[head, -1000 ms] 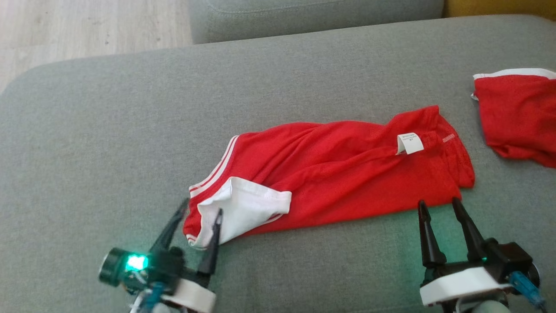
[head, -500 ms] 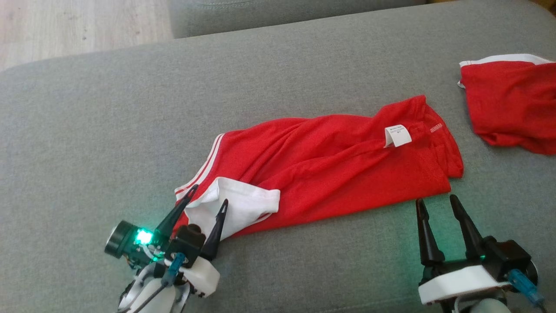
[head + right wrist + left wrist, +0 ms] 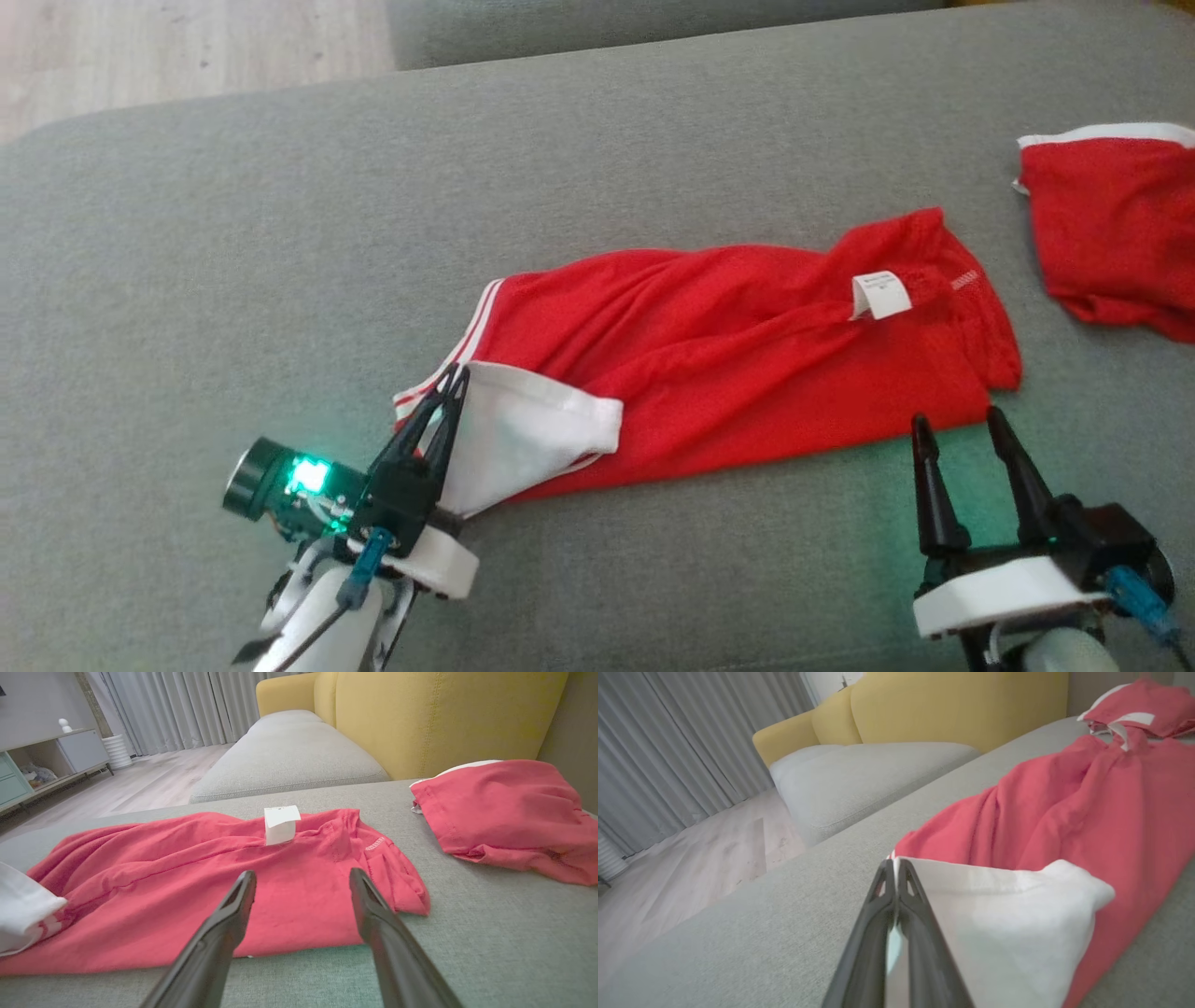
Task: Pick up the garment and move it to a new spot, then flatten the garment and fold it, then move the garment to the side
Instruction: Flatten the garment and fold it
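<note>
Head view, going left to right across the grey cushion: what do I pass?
Left end effector, shut on the white folded-back hem of the red mesh garment → small white care label → open right end effector → second red fabric garment with white trim.

Soft even daylight on my feeds, no hard shadows, green lamp glow pooling on the grey woven sofa cushion near its front edge, head view soft, wrist views bowed at edges, red mesh garment washed pink there, left gripper blurred up close.
</note>
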Controlling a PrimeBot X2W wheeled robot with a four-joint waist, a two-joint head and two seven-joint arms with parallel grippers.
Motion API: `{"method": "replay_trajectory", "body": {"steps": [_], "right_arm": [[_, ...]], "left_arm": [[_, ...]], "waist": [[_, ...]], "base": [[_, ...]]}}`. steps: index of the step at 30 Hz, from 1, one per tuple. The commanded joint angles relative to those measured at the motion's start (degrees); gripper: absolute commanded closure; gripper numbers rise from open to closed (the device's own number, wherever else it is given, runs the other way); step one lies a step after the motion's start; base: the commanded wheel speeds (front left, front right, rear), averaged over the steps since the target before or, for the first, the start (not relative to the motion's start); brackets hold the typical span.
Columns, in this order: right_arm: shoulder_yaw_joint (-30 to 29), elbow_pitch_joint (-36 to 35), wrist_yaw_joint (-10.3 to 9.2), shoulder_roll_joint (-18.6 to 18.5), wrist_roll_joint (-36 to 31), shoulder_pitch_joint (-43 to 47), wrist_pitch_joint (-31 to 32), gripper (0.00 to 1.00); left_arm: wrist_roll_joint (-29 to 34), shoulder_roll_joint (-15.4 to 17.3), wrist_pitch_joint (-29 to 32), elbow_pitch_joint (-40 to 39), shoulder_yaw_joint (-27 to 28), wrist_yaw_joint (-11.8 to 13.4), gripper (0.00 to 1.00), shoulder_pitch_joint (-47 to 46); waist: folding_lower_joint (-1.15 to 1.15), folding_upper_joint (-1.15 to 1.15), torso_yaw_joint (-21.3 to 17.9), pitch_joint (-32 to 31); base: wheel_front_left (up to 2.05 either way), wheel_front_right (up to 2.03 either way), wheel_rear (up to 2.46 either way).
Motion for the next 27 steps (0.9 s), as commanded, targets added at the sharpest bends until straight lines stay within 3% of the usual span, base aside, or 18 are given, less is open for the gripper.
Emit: {"method": "replay_trajectory", "body": {"steps": [1, 7, 16, 27], "right_arm": [[0.84, -0.72, -0.04, -1.7, 0.32, -3.54, -0.22, 0.0], [0.41, 4.49, -0.04, -5.89, 2.3, -9.18, -0.22, 0.0], [4.16, 21.25, -0.04, -12.9, 7.05, -21.48, -0.03, 0.0], [10.2, 30.47, -0.04, -14.6, 10.57, -27.96, -0.19, 0.0]], "left_arm": [[-0.26, 0.8, -0.79, -2.81, 1.79, 0.66, 1.0, -2.18], [-0.05, 1.87, -1.13, -6.82, 1.94, 1.57, 1.0, -1.69], [0.04, 3.38, -0.27, -10.59, 2.29, 2.26, 1.0, -2.32], [-0.31, 3.52, -0.23, -11.19, 1.86, 3.26, 1.0, -1.97]], "waist": [[0.0, 0.0, 0.91, 0.02], [0.0, 0.0, 2.6, 0.54], [0.0, 0.0, 4.78, 2.5], [0.0, 0.0, 6.11, 3.82]], "base": [[0.0, 0.0, 0.0], [0.0, 0.0, 0.0], [0.0, 0.0, 0.0], [0.0, 0.0, 0.0]]}}
